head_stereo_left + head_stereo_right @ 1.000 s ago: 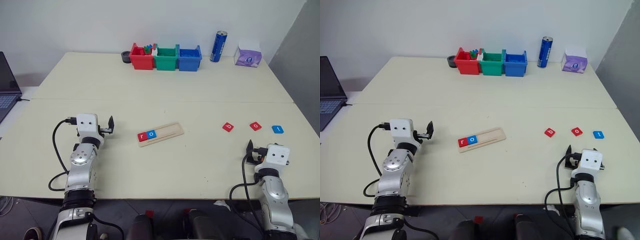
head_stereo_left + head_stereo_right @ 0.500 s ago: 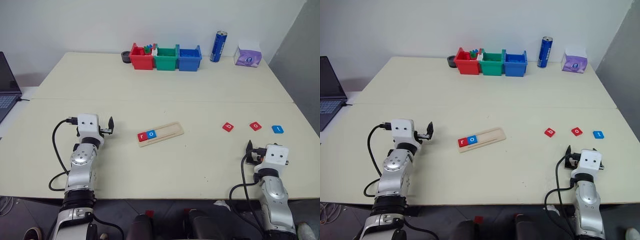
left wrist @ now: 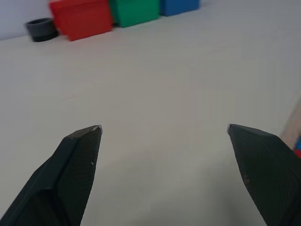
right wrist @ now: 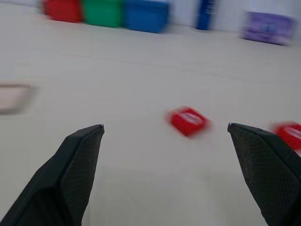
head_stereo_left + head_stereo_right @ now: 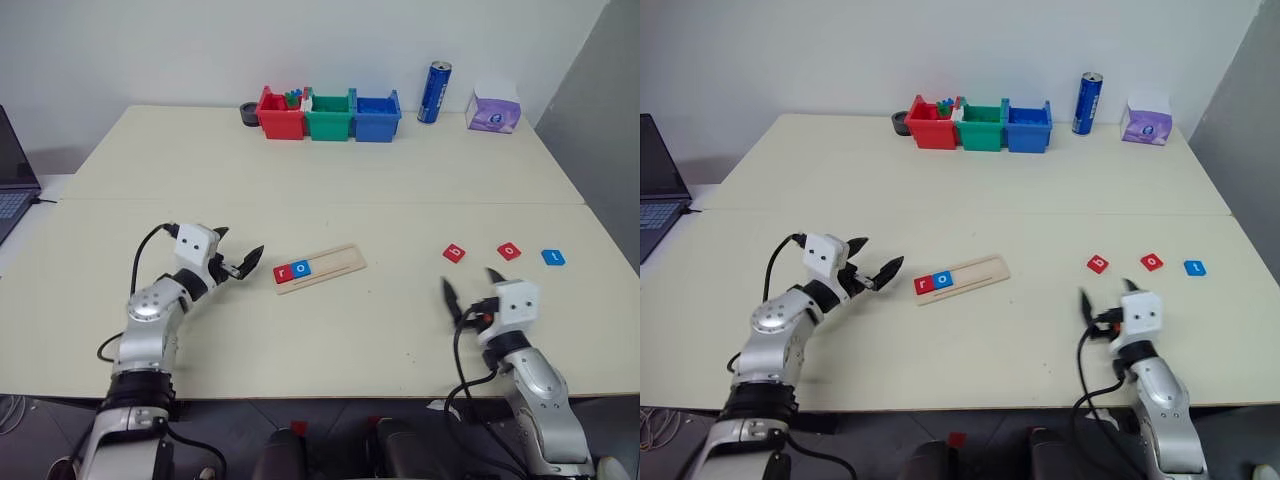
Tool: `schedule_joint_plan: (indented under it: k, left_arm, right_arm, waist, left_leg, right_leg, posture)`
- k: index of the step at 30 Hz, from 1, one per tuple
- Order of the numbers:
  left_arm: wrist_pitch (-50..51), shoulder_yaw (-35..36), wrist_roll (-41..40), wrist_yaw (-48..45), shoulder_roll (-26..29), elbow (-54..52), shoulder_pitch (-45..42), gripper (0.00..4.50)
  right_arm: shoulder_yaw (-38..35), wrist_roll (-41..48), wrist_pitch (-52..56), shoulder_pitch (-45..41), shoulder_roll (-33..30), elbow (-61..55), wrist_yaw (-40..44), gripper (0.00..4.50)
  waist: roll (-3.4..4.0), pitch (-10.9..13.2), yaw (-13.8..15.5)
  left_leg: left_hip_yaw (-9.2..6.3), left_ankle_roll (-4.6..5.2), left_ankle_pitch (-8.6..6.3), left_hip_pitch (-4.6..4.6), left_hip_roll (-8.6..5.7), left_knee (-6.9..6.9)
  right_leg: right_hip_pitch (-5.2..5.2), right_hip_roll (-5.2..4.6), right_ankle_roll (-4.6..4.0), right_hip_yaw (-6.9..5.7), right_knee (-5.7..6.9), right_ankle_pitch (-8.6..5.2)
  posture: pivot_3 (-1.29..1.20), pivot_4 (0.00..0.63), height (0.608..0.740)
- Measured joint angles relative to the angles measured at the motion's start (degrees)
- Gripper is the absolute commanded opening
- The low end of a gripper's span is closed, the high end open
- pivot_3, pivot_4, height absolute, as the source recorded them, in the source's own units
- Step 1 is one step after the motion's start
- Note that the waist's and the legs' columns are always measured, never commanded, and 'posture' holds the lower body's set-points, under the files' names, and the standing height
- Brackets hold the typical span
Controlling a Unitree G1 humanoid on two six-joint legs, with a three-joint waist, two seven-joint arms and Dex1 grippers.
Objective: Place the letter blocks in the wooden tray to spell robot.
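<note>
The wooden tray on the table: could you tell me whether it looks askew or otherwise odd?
Yes, slightly: the wooden tray lies at an angle to the table edge, its right end farther from the robot. Its red r tile and blue o tile sit neatly at its left end.

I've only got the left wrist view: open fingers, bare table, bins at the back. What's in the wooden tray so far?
Observer: The wooden tray holds two letter blocks at its left end, a red r and a blue o; the rest of the groove is bare.
Operator: Where are the other blocks?
Observer: Three lie loose in a row on the table to the tray's right: red b, red o, blue t.
Operator: Right gripper holding anything?
Observer: No. The right gripper is open and empty, short of the red b and pointing toward it.
</note>
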Motion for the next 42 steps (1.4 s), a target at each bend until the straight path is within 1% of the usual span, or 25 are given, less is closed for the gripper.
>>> schedule_joint_plan:
  k: [3,7,10,13,16,21,29,42]
  left_arm:
    - [-0.77,-2.59,-0.11,-8.58,2.95,2.32,-2.19,4.5]
    - [-0.29,-6.82,-0.11,-20.67,6.83,4.22,-4.61,4.5]
    - [0.0,-8.94,0.2,-26.19,7.98,5.1,-5.83,4.5]
    - [0.27,-11.36,1.55,-30.19,8.85,7.66,-7.99,4.5]
    - [0.47,-12.78,2.74,-31.44,8.89,9.88,-9.96,4.5]
    - [0.46,-13.31,4.16,-31.0,7.07,13.36,-11.61,4.5]
    - [0.41,-15.09,6.81,-31.07,6.54,14.9,-13.41,4.5]
    - [-1.71,-16.91,10.39,-30.75,4.96,20.7,-17.8,4.5]
  right_arm:
    - [2.64,5.49,8.32,0.11,-5.93,-6.24,6.6,4.48]
    - [3.91,10.87,17.58,-2.32,-11.92,-11.82,11.43,4.48]
    - [4.35,13.7,21.73,-4.22,-13.83,-14.79,13.09,4.48]
    - [4.65,14.37,24.41,-6.44,-15.0,-15.94,13.89,4.48]
    - [5.09,14.9,25.51,-7.83,-14.97,-16.41,13.98,4.48]
    - [5.35,15.52,26.19,-8.64,-14.85,-16.5,13.98,4.48]
    - [5.4,15.86,26.33,-8.57,-15.21,-17.27,14.51,4.48]
    - [6.28,15.84,26.51,-8.69,-15.28,-18.56,15.17,4.48]
  waist:
    - [-0.01,0.0,0.01]
    - [-0.01,0.01,-0.01]
    - [-0.01,0.01,0.0]
    - [-0.02,0.02,0.0]
    - [-0.03,0.02,0.0]
    - [-0.03,0.02,0.0]
    - [-0.04,0.02,0.0]
    - [-0.04,0.02,0.01]
  left_leg:
    - [0.03,0.0,0.0,-0.04,-0.03,0.02]
    - [0.01,0.01,-0.01,-0.04,-0.03,0.02]
    - [-0.05,0.02,-0.01,-0.05,-0.01,0.02]
    - [-0.06,0.02,-0.01,-0.08,-0.02,0.03]
    - [-0.06,0.03,-0.02,-0.11,-0.02,0.03]
    - [-0.06,0.04,-0.02,-0.14,-0.02,0.03]
    - [-0.07,0.04,-0.02,-0.14,-0.01,0.03]
    - [-0.07,0.04,-0.02,-0.13,-0.03,0.05]
  right_leg:
    - [0.0,-0.01,0.0,0.0,-0.05,0.0]
    - [-0.01,0.01,0.0,-0.03,-0.04,0.0]
    - [-0.01,0.05,-0.02,-0.03,-0.05,-0.02]
    - [-0.03,0.07,-0.02,-0.04,-0.05,-0.03]
    - [-0.03,0.07,-0.02,-0.04,-0.07,-0.03]
    - [-0.04,0.06,-0.02,-0.04,-0.11,-0.03]
    - [-0.05,0.07,-0.02,-0.04,-0.1,-0.03]
    - [-0.05,0.07,-0.02,-0.05,-0.08,-0.02]
  posture:
    - [0.0,0.15,0.74]
    - [0.0,0.15,0.74]
    - [0.0,0.15,0.74]
    - [0.0,0.15,0.74]
    - [0.0,0.15,0.74]
    - [0.0,0.15,0.74]
    - [0.0,0.15,0.74]
    - [0.0,0.15,0.74]
